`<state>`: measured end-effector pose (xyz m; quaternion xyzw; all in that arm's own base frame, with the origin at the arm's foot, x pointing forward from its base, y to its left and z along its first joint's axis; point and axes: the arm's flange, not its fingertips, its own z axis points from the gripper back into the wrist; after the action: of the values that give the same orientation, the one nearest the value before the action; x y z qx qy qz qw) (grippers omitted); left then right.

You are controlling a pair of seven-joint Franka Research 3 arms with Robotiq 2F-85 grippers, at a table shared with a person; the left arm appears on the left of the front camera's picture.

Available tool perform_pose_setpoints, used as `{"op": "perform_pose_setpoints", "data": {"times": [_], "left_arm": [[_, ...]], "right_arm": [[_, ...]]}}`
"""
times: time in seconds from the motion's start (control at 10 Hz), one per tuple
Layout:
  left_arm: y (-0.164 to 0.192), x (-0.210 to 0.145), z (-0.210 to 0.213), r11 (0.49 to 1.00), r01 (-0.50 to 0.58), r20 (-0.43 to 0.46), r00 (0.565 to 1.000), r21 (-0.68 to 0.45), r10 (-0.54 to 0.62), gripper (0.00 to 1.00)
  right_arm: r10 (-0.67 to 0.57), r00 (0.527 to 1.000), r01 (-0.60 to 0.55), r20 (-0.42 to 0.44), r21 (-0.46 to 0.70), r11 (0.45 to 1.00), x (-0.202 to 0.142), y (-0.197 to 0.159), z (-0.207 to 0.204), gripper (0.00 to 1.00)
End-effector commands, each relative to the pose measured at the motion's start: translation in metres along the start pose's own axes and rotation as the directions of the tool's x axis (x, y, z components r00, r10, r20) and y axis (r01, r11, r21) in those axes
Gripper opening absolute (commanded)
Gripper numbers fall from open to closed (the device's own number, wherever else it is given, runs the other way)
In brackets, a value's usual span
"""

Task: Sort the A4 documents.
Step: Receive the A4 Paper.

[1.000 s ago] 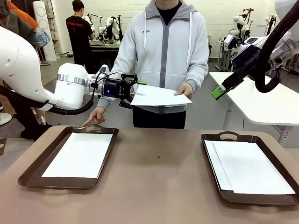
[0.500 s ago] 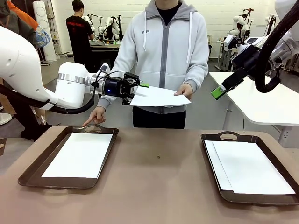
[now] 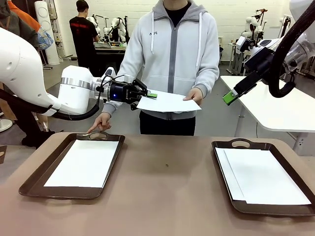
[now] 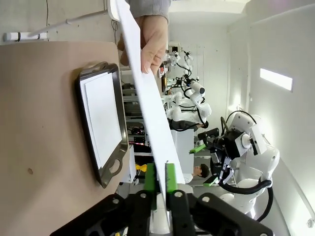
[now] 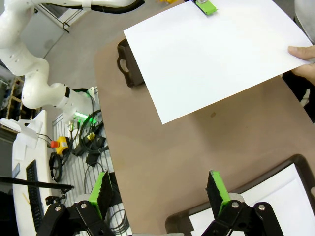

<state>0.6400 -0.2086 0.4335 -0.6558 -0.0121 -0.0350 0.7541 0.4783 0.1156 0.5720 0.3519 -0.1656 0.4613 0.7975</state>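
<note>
Your left tool [image 3: 149, 95] is clamped on the near edge of a sheet [image 3: 170, 102] held in the air above the bench's [image 3: 167, 196] far side; in its wrist view both green pads [image 4: 150, 179] press the paper edge-on. The person's hand [image 3: 195, 94] grips the sheet's opposite edge, and their other hand [image 3: 101, 121] points down at the left tray [image 3: 29, 184], which holds one sheet [image 3: 84, 162]. The right tray [image 3: 290, 167] holds stacked sheets [image 3: 263, 176]. Your right tool [image 5: 160, 189] hangs spread wide, grasping nothing.
</note>
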Motion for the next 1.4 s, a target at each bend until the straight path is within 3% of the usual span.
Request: {"op": "perform_pose_setpoints", "data": {"times": [0.0,0.5,0.7,0.8,1.3], "left_arm": [[-0.001,0.000,-0.003,1.000,0.008,0.016,1.000,0.019,-0.008,0.00],[0.000,-0.001,-0.001,0.999,0.016,0.019,1.000,0.043,-0.017,0.00],[-0.003,-0.005,0.010,0.998,-0.052,0.037,0.998,0.036,0.051,0.00],[0.001,0.002,0.002,1.000,-0.005,0.020,1.000,0.017,0.004,0.00],[0.001,0.002,0.002,1.000,-0.005,0.020,1.000,0.017,0.004,0.00]], "right_arm": [[0.013,1.000,-0.013,0.004,-0.006,1.000,0.001,-0.001,0.000,1.00],[0.013,1.000,-0.013,0.004,-0.006,1.000,0.001,-0.001,0.000,1.00],[0.013,1.000,-0.013,0.004,-0.006,1.000,0.001,-0.001,0.000,1.00],[0.013,1.000,-0.013,0.004,-0.006,1.000,0.001,-0.001,0.000,1.00],[0.013,1.000,-0.013,0.004,-0.006,1.000,0.001,-0.001,0.000,1.00]]}}
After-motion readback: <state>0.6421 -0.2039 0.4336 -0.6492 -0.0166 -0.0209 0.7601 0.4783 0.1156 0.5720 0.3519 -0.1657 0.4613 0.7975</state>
